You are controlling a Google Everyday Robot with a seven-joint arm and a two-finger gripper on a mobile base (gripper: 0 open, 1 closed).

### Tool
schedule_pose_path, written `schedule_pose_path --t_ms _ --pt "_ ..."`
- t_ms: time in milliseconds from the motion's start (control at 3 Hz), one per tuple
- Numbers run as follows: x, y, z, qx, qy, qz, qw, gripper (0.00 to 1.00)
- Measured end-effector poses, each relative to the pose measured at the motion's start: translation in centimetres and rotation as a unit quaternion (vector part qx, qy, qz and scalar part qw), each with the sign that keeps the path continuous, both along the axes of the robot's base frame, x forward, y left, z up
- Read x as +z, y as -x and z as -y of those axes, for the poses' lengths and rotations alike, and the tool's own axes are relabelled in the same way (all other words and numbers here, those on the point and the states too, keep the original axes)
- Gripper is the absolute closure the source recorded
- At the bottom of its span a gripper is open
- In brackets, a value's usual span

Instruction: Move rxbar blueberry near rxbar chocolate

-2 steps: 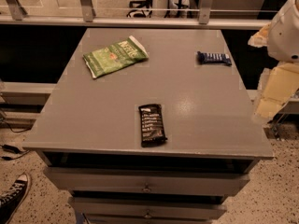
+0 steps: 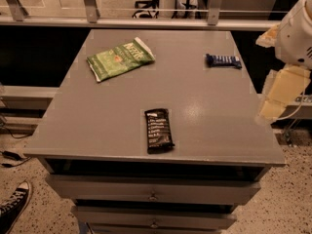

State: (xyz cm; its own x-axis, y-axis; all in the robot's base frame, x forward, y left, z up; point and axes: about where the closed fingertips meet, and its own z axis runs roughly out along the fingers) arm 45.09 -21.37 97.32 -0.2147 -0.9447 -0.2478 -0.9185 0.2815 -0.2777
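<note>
— At the right edge of the frame, has the gripper (image 2: 282, 97) shifted at all?

— Hardly. It hangs just off the table's side, much where it was a moment ago, and it is wide open.

— And the rxbar blueberry (image 2: 223, 60)?

— Unmoved, at the upper right of the grey table top (image 2: 97, 126), well apart from the rxbar chocolate (image 2: 158, 129), which lies lower centre near the front edge. So I'd judge the task not yet begun (the reach toward the blue bar has still to come).

— Anything else on the surface?

— A green chip bag (image 2: 120, 58) at the upper left, apart from both bars.

— The room?

— Drawers (image 2: 153, 191) under the top, a speckled floor (image 2: 287, 204), a metal railing (image 2: 146, 22) across the upper frame, and a sneaker (image 2: 12, 206) at the lower left.
</note>
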Motion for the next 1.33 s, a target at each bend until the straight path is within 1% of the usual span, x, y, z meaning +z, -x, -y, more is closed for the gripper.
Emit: schedule_pose_path --t_ms 333,667,1000,1333 --pt "-1.2 -4.1 -0.9 -0.003 -0.043 0.044 0.9981 0.0" --pt "-2.4 -9.4 -1.7 -0.018 -0.1 0.079 0.9917 0.0" --pt "-3.6 -14.6 -2.2 -0.037 -0.158 0.094 0.9823 0.0" --pt "-3.6 -14.6 -2.2 -0.037 -0.158 0.094 0.9823 0.0"
